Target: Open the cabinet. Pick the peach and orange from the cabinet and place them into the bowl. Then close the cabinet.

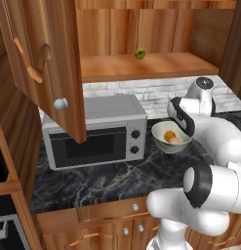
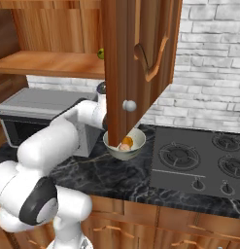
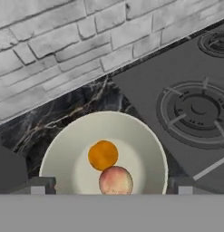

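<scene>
- A dark marbled tabletop (image 1: 107, 178) runs beneath a white brick wall (image 3: 54, 41), with a microwave (image 1: 95, 132) and a stove (image 2: 199, 163).
- The cabinet (image 1: 39, 63) doors hang open.
- The bowl (image 3: 145, 149) holds the orange (image 3: 103, 155) and peach (image 3: 115, 180), touching.
- The hand (image 3: 111, 188) hovers above, fingers spread, holding nothing.

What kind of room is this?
A kitchen, a computer-drawn one. There is a microwave on a dark counter, a stove by a brick wall, and a wooden cabinet above.
</scene>
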{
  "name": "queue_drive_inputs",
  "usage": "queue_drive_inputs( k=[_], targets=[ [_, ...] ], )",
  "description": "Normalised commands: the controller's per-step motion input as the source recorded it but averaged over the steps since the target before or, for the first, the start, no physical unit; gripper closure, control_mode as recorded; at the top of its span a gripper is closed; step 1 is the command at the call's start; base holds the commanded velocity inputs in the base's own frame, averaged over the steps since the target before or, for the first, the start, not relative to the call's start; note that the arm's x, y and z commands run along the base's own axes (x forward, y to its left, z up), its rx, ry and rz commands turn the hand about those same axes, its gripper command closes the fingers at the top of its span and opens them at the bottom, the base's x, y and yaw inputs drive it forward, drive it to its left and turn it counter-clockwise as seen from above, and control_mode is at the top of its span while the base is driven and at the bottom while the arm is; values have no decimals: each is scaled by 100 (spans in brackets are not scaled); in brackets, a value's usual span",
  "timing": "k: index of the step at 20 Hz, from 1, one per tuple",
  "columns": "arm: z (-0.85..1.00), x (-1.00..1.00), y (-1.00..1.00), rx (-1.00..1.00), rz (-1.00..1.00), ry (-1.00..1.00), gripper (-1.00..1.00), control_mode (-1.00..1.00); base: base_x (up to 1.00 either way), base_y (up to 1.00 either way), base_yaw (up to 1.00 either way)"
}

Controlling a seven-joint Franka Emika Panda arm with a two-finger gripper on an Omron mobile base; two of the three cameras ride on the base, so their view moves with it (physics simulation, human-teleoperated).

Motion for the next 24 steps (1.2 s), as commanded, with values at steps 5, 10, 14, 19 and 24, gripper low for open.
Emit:
queue_drive_inputs(
  k=[5,10,14,19,24],
  targets=[
    [100,-100,6,-13,0,-30,-100,-100,0,0,0],
    [100,-100,22,-21,0,-24,-100,-100,0,0,0],
    [100,-100,22,-22,0,-15,-100,-100,0,0,0],
    [95,-100,29,-19,0,-3,-100,-100,0,0,0],
    [22,-56,22,-3,6,-12,-100,-100,0,0,0]
  ],
)
